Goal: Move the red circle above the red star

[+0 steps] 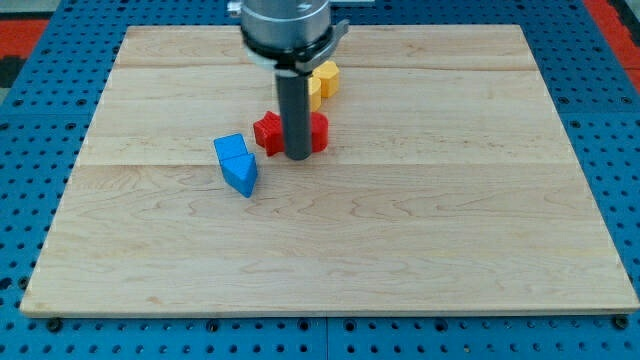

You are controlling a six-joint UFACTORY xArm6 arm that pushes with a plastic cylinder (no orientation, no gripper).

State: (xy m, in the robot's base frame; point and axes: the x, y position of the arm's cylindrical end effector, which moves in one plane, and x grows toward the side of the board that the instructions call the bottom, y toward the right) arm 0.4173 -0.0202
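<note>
Red blocks (268, 132) flank my tip (298, 156), yellow block (322, 80) behind, blue block (236, 164) left; no fingers visible.

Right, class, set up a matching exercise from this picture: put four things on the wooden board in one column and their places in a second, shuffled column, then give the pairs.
Things:
1. blue block
2. yellow block
3. red block
4. my tip

Places:
A. just in front of the red block, at the view's centre
B. furthest to the view's left
C. partly hidden behind the dark rod
D. nearest the view's top

Pairs: 1-B, 2-D, 3-C, 4-A
</note>
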